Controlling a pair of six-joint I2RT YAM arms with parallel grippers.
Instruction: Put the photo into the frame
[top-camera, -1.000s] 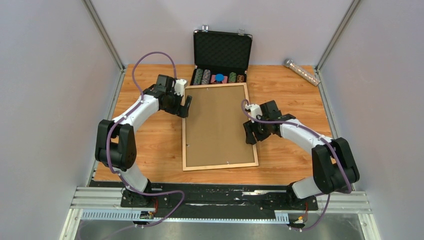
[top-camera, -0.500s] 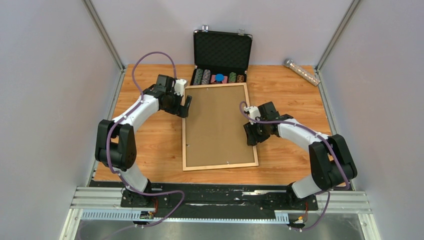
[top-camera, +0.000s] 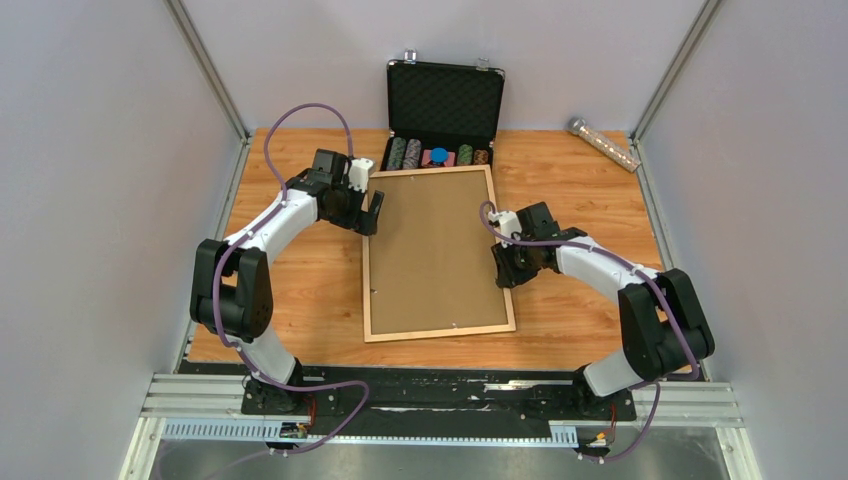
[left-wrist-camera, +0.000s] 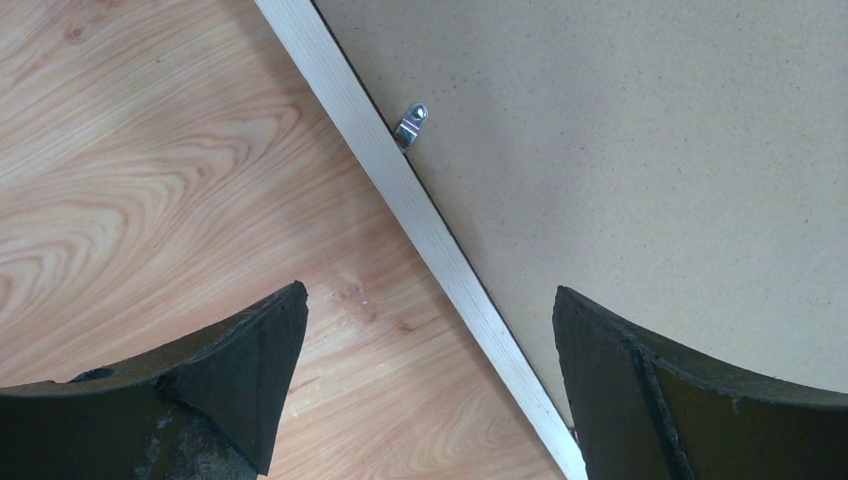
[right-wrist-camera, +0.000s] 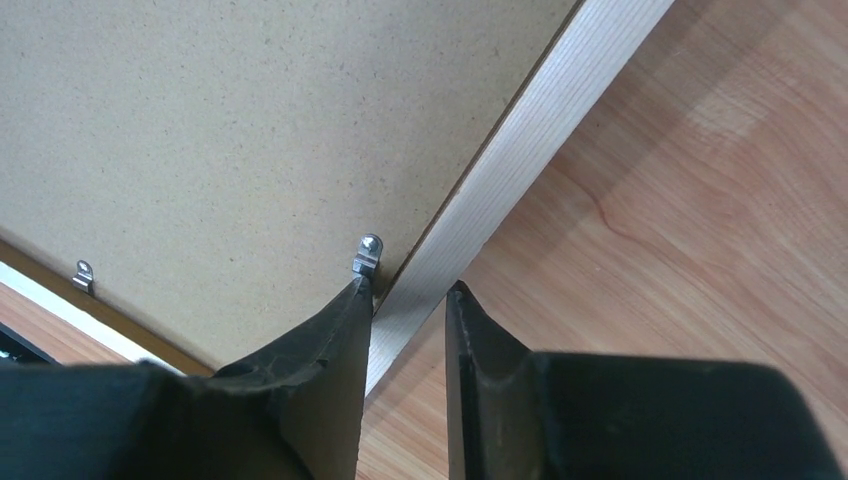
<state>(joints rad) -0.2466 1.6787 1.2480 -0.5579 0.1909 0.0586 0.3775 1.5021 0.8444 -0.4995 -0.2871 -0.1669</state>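
The frame (top-camera: 440, 332) lies face down in the middle of the table, its brown backing panel (top-camera: 430, 250) facing up. The photo is hidden from every view. My left gripper (top-camera: 370, 212) is open and straddles the frame's left rail (left-wrist-camera: 420, 215), one finger over the table, the other over the backing. My right gripper (top-camera: 505, 268) sits on the right rail (right-wrist-camera: 520, 150). Its jaws have closed narrowly on either side of that rail, and the inner fingertip (right-wrist-camera: 345, 310) touches a small metal clip (right-wrist-camera: 367, 253).
An open black case (top-camera: 445, 100) with poker chips stands just behind the frame's far edge. A clear tube (top-camera: 603, 143) lies at the back right. Another metal clip (left-wrist-camera: 410, 122) sits by the left rail. Grey walls enclose the table on three sides.
The right gripper has narrowed its jaws onto the right rail. The frame has shifted a little to the left. The left arm has not moved.
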